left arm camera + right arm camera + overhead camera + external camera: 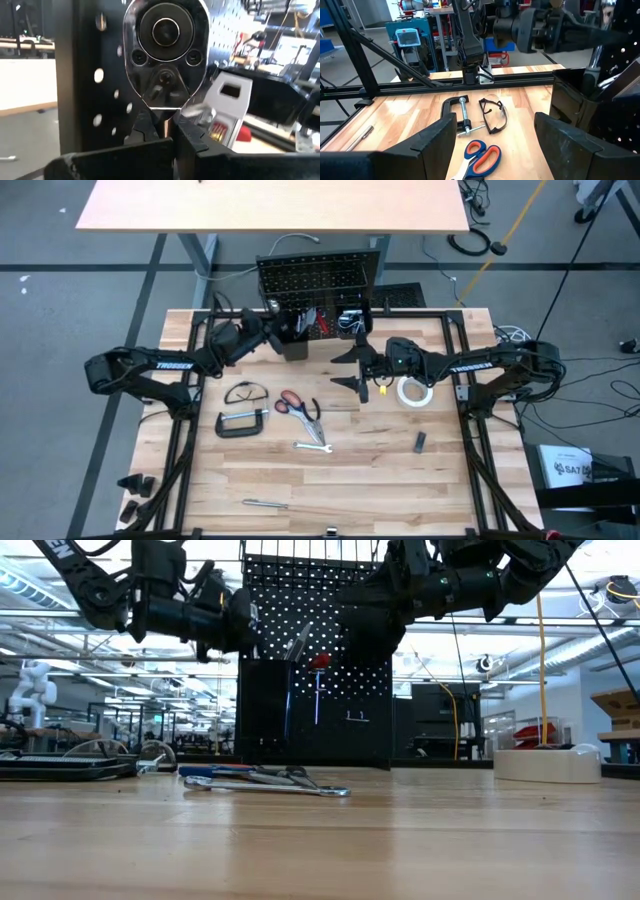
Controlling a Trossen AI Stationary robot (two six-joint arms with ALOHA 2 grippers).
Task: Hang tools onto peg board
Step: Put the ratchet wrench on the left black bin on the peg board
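Observation:
My left gripper (288, 327) is shut on a chrome ratchet wrench (165, 45), held up in front of the upright black peg board (312, 278), close to its holed face (100, 75). A red screwdriver (319, 664) hangs on the board. My right gripper (353, 367) hovers open and empty over the table's middle, right of the board's foot. Red-handled scissors (479, 155), a black C-clamp (461, 116) and safety glasses (494, 115) lie flat on the table in front of it. My left gripper pinches the ratchet wrench's handle just below its round head (159, 112) between its two fingers (145, 132). The wrench is held upright, head above the fingertips, handle hanging down. It is lifted clear of the table.
On the table lie pliers (311, 411), an open-end wrench (312, 446), a white tape roll (413, 392), a small dark piece (421, 441) and a metal rod (265, 503). Black bins (295, 343) stand at the board's foot. A black frame rail (445, 89) edges the table.

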